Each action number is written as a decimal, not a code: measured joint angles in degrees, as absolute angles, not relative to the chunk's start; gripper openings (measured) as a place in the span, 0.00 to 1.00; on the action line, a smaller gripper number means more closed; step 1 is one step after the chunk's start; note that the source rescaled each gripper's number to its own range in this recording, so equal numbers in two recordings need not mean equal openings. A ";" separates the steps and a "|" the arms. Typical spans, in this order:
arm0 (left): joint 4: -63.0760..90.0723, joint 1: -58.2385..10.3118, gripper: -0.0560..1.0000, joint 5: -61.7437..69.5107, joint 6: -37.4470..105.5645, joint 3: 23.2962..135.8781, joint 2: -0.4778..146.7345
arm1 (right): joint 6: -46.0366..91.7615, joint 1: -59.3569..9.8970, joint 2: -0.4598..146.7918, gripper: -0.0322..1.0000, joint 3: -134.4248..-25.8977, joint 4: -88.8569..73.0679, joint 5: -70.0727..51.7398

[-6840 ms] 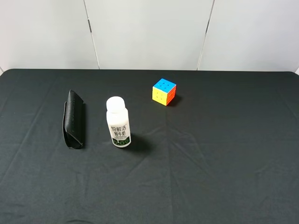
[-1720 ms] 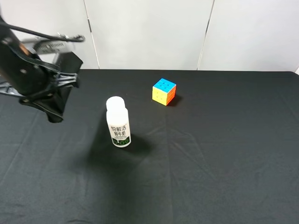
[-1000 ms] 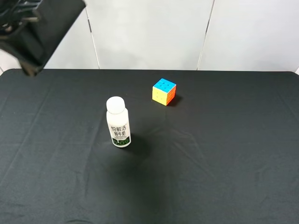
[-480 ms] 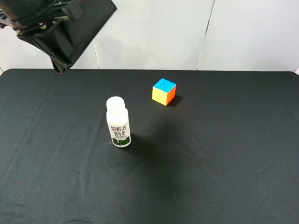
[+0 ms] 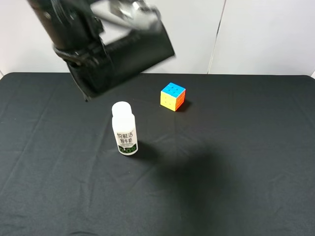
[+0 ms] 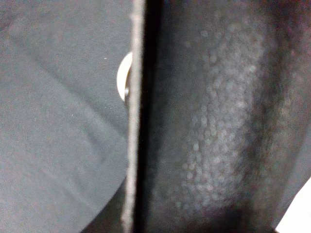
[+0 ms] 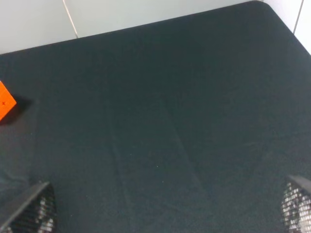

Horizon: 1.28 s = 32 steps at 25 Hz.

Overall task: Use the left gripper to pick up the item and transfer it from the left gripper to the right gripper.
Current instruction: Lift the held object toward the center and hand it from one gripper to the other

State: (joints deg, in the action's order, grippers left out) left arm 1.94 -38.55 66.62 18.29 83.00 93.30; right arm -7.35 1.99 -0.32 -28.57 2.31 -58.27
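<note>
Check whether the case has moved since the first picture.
Yes. The case left the table beside the bottle; the left gripper now holds it above the bottle, nearer the cube.

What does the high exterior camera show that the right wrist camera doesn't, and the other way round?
Only the high view: the left gripper shut on the long matte black soft case, held in the air, and the white bottle with green label. Only the right wrist view: the open right gripper, fingertips wide apart. Both: the black tablecloth and the small multicoloured cube, just an orange corner at the wrist.
</note>
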 joint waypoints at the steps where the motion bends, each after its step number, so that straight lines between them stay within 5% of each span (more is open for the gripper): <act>1: 1.37 -39.71 0.07 66.60 19.71 83.00 93.74 | -7.35 1.99 -0.32 1.00 -28.57 2.18 -58.27; 8: 0.95 -45.79 0.07 66.55 28.88 83.00 95.15 | -2.46 1.99 -0.32 1.00 -28.57 -3.99 -58.16; 20: 0.76 -46.27 0.07 66.55 35.50 83.00 95.22 | 22.22 1.25 13.17 1.00 -28.83 -33.15 -54.46; 32: 0.76 -46.27 0.07 65.28 41.01 83.00 95.22 | 55.62 -15.83 33.68 1.00 -28.88 -55.62 -42.95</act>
State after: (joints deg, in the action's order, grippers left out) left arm 0.76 -46.27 65.28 41.01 83.00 95.22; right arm 55.62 -15.83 33.68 -28.88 -55.62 -42.95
